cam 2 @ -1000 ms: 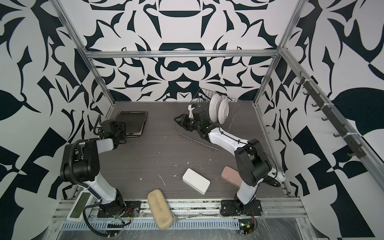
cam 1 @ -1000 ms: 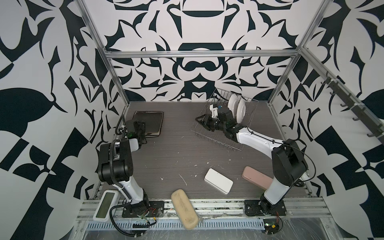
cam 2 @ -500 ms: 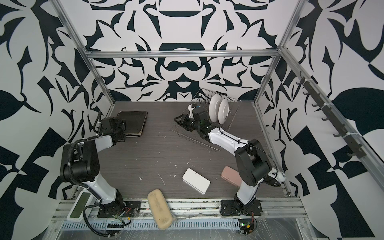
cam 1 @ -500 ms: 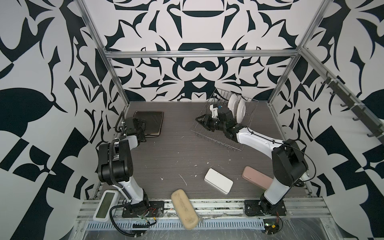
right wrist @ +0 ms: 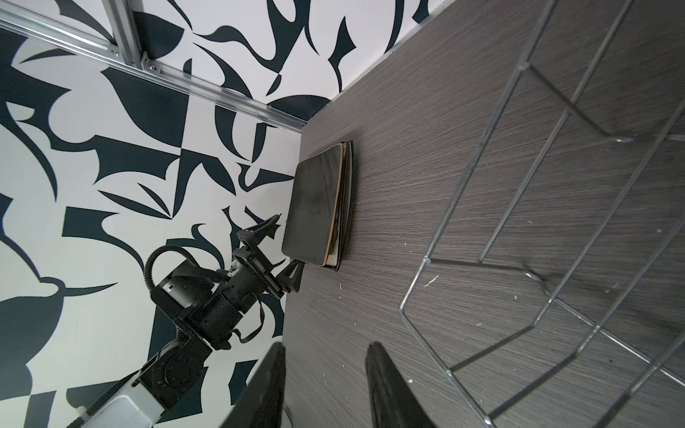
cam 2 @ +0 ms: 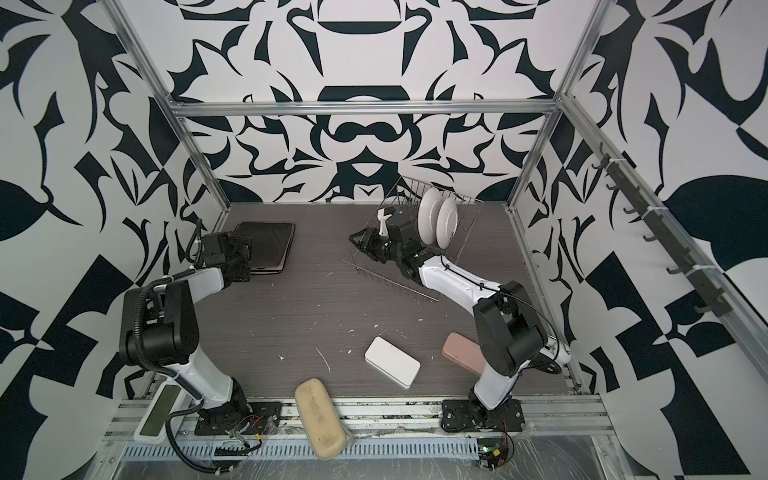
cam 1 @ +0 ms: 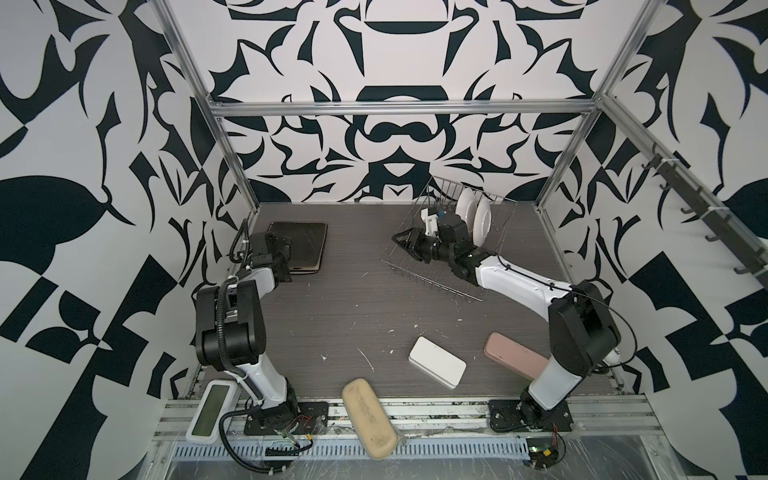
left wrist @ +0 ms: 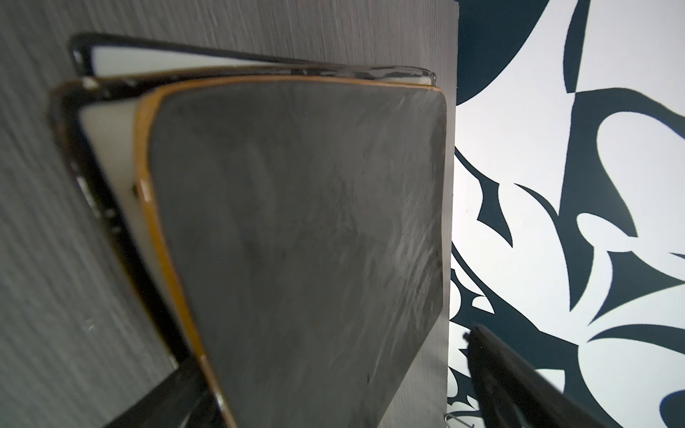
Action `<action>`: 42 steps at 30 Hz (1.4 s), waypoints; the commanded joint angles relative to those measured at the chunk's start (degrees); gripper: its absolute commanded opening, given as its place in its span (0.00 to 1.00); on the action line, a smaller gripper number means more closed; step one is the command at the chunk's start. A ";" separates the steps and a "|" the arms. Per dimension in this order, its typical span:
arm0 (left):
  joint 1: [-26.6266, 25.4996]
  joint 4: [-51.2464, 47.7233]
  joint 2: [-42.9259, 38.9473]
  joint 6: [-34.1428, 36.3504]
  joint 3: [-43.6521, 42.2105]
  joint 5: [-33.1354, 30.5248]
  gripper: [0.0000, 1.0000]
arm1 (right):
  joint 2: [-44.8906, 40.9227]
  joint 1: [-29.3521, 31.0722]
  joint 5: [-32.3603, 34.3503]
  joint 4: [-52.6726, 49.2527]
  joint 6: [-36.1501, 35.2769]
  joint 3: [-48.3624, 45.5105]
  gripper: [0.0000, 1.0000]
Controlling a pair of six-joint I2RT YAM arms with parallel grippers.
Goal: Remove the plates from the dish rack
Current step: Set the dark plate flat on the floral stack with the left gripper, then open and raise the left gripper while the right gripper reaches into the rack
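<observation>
A stack of square plates lies flat at the back left of the table. Its top plate is matte black with an orange rim. My left gripper stands open at the stack's near edge, its fingers wide apart on either side of that edge. The dish rack stands at the back right with two round white plates upright in it. My right gripper hovers over the rack's left end, open, nothing between its fingers.
A white box and a pink case lie at the front right. A beige case overhangs the front rail. A white device rests on the rail at the front left. Walls close in on the sides and the back.
My left gripper has opened wide at the stack of square plates. The right arm has shifted slightly; the rack has not moved.
</observation>
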 commanded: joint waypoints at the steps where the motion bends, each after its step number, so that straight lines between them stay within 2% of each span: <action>1: 0.26 -0.28 -2.49 0.49 1.48 0.54 0.99 | -2.99 0.26 0.85 1.04 -0.06 0.04 0.40; 19: 0.26 -5.71 -3.46 0.10 1.92 -0.80 0.99 | -5.74 0.20 2.30 -1.52 -1.11 -0.39 0.40; 33: 0.26 -6.74 -6.48 -1.06 -1.08 -2.17 0.99 | -7.81 0.20 3.55 -3.45 -2.44 -0.48 0.39; 38: 0.26 -6.78 -9.22 -0.48 -2.76 -1.05 0.99 | -9.89 0.20 6.67 -7.47 -5.42 -0.01 0.39; 42: 0.26 -6.06 -12.50 5.16 -3.50 2.45 0.99 | -12.34 0.20 13.30 -14.18 -9.32 1.32 0.39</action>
